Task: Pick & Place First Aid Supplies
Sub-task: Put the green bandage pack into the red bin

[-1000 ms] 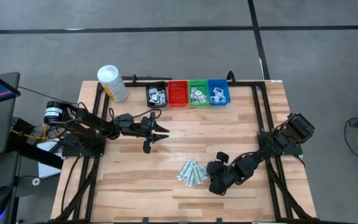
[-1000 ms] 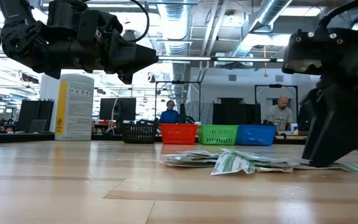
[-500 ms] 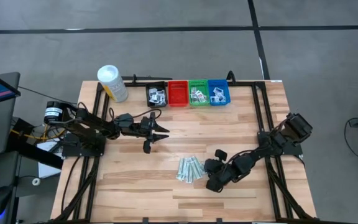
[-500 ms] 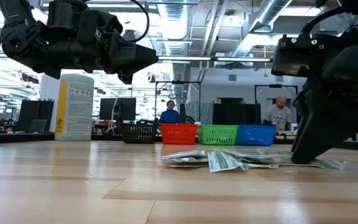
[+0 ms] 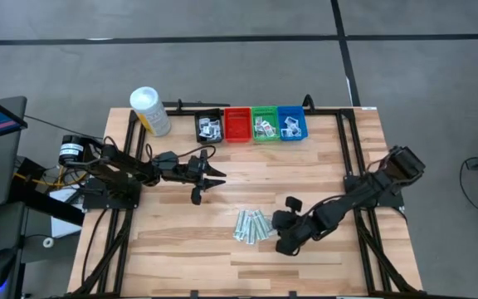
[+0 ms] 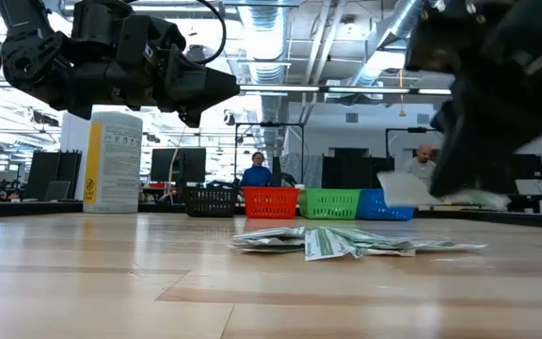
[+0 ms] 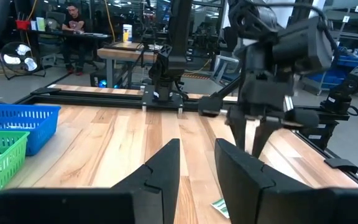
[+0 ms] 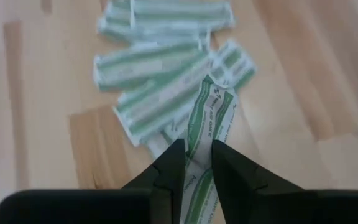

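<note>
Across the middle of the scene the wooden table [image 5: 181, 241] is carrying everything, with the two dark arms reaching inward from its left and right sides. At the left, the left gripper [image 5: 214, 178] is hanging above bare wood, well apart from the supplies, its jaws standing partly apart with nothing between them. On the near right, the right gripper [image 5: 279, 242] is sitting just right of the pile, and its jaws are pinching one pale-green wrapped strip [image 8: 205, 134]; the low view is showing that strip raised clear of the table surface.

At the far left corner a white canister [image 5: 149, 110] with a yellow label is standing upright. Along the far edge a row of four small bins is sitting side by side: the black bin [image 5: 208, 126], the red bin [image 5: 237, 124], the green bin [image 5: 264, 124] and the blue bin [image 5: 291, 123]. White packets are lying in the black, green and blue ones.

Near the table's middle, toward the near edge, the pile of pale-green strips [image 5: 251, 226] is lying flat and overlapping, just left of the right gripper.
</note>
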Motion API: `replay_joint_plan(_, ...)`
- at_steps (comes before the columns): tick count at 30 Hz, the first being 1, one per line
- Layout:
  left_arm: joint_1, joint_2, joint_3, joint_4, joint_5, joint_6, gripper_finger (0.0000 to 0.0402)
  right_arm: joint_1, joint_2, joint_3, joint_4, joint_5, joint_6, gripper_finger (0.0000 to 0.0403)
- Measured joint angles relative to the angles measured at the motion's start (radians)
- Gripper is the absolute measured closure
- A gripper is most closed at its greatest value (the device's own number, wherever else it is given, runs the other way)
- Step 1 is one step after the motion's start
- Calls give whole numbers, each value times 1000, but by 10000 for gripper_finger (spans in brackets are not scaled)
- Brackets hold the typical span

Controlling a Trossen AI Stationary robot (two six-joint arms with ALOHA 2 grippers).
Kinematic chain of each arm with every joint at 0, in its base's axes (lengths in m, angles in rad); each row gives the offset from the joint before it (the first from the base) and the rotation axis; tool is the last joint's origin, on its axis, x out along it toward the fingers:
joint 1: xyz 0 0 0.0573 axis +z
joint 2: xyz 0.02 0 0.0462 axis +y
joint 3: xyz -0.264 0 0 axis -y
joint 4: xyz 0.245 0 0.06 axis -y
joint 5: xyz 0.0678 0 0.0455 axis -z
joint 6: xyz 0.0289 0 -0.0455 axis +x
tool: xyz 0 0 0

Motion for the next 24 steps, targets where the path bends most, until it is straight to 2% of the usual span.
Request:
replay_joint_plan(6, 0, 0, 0, 0, 0, 0, 300, -21, -56, 1, 18, 58, -91, 332)
replay_joint_plan(11, 0, 0, 0, -1, 0, 1, 300, -73, -82, 1, 78, 86, -247, 332)
replay_joint_plan(17, 0, 0, 0, -2, 1, 78, 300, -174, -83, 2, 283, 83, -562, 332)
replay_joint_plan(20, 3, 0, 0, -5, 39, 92, 300, -226, -83, 2, 375, 80, -678, 332)
replay_joint_plan(24, 4, 0, 0, -17, 104, 137, 300, -300, -83, 2, 470, 1, -777, 332)
